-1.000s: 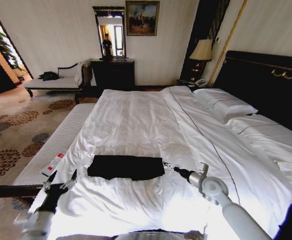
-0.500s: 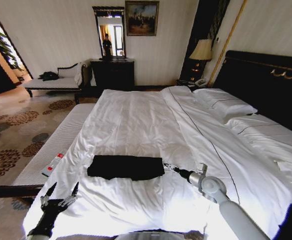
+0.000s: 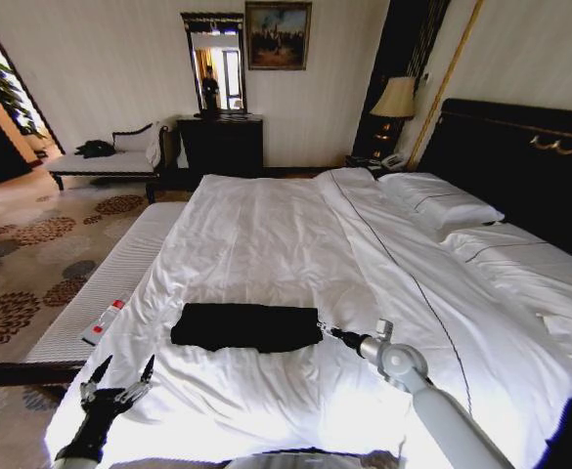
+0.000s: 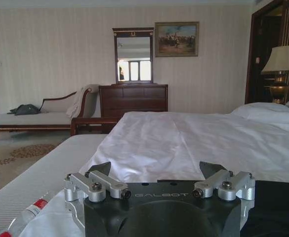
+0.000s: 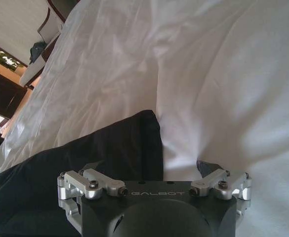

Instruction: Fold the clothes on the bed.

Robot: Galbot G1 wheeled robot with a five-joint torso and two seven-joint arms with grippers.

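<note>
The clothes (image 3: 246, 327), a black T-shirt folded into a flat rectangle, lie on the white bed (image 3: 266, 234) near its front edge. My right gripper (image 3: 325, 329) is low over the sheet at the shirt's right end, open. In the right wrist view the right gripper (image 5: 151, 170) straddles the edge of the clothes (image 5: 100, 158), with one finger over black fabric and the other fingertip (image 5: 206, 168) over white sheet. My left gripper (image 3: 119, 376) hangs open off the bed's front left corner, apart from the shirt. The left gripper (image 4: 156, 170) holds nothing.
A white bench (image 3: 119, 264) runs along the bed's left side, carrying a small red-labelled bottle (image 3: 103, 322). Pillows (image 3: 442, 205) and the dark headboard (image 3: 520, 166) are at right. A chaise (image 3: 105, 161), dresser (image 3: 220, 145) and lamp (image 3: 395, 100) stand by the far wall.
My right gripper has slid a little left, closer to the shirt's right end. The left arm drew back at the bed's corner a second ago and has stayed there.
</note>
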